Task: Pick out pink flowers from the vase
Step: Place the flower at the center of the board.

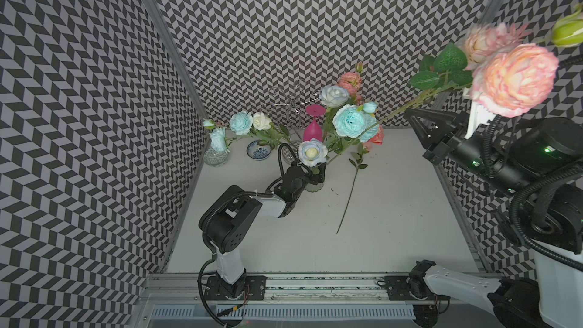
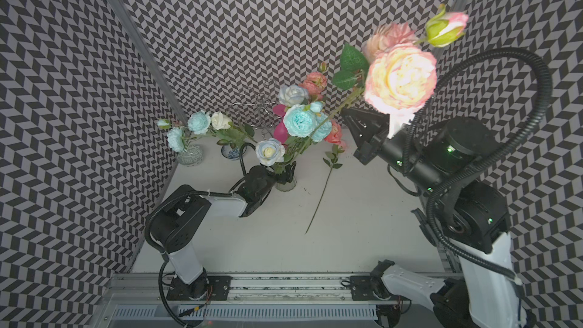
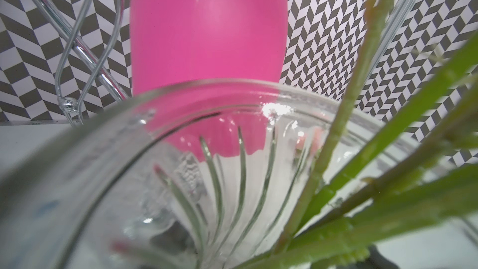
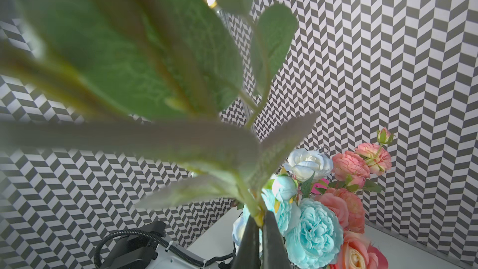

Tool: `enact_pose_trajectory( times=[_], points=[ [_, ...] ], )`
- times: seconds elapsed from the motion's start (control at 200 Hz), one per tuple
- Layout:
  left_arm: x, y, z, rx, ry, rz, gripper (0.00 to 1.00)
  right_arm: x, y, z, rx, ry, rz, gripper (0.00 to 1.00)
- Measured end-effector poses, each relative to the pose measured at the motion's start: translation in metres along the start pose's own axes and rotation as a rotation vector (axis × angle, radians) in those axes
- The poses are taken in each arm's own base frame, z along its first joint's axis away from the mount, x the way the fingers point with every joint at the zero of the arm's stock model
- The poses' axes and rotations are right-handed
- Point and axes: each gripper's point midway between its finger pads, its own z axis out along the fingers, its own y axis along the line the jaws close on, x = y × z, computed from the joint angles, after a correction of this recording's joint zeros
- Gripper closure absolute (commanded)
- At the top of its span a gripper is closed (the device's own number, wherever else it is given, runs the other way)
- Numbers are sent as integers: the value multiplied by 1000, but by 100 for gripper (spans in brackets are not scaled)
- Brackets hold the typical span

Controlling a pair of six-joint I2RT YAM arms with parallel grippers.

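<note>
Starting at the right gripper (image 4: 260, 219): jaws shut tight on a green stem (image 1: 391, 115), with only the stem between them. Leaves fan out just past the tips. This stem carries the big pink peony (image 1: 517, 80), held high at the right of the scene, with a paler bloom and a bud beside it. Below the jaws the stem slants down and left toward the vase (image 1: 316, 186). I can't tell whether its foot is out of the rim.

At the left gripper (image 2: 285, 172), jaws sit on either side of the vase's neck and grip it, as best I can judge. The left wrist view shows ribbed glass and several stems.

The vase stands mid-surface, just near of the magenta goblet (image 1: 313, 130). It holds turquoise blooms (image 1: 350, 119), a white rose (image 1: 312, 152) and coral heads (image 1: 350, 81) on the far side. A loose stem (image 1: 348, 194) lies on the surface (image 1: 394, 216) right of the vase, running up to a coral bloom.

My read is that a pink stem is mid-extraction. Next move: draw up and right along the stem's own line until the foot clears, with the vase pinned down. Then lay it beside the loose stem. The leaves may snag the turquoise blooms, so go slow. The coral heads come after.
</note>
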Motion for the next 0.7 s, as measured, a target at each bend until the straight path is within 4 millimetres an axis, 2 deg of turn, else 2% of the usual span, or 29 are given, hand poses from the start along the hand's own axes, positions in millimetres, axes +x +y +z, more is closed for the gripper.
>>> enact_pose_trajectory(
  times=[0.1, 0.215, 0.411, 0.561, 0.701],
  points=[
    [0, 0, 0, 0, 0, 0, 10, 3, 2, -6, -4, 17, 18, 100],
    [0, 0, 0, 0, 0, 0, 10, 20, 1, -5, -11, 74, 63, 100],
    [0, 0, 0, 0, 0, 0, 10, 79, -3, 3, -20, 244, 193, 100],
    [0, 0, 0, 0, 1, 0, 10, 132, -17, 7, 38, 381, 281, 100],
    [0, 0, 0, 0, 1, 0, 10, 152, -29, 5, 91, 423, 313, 100]
  ],
)
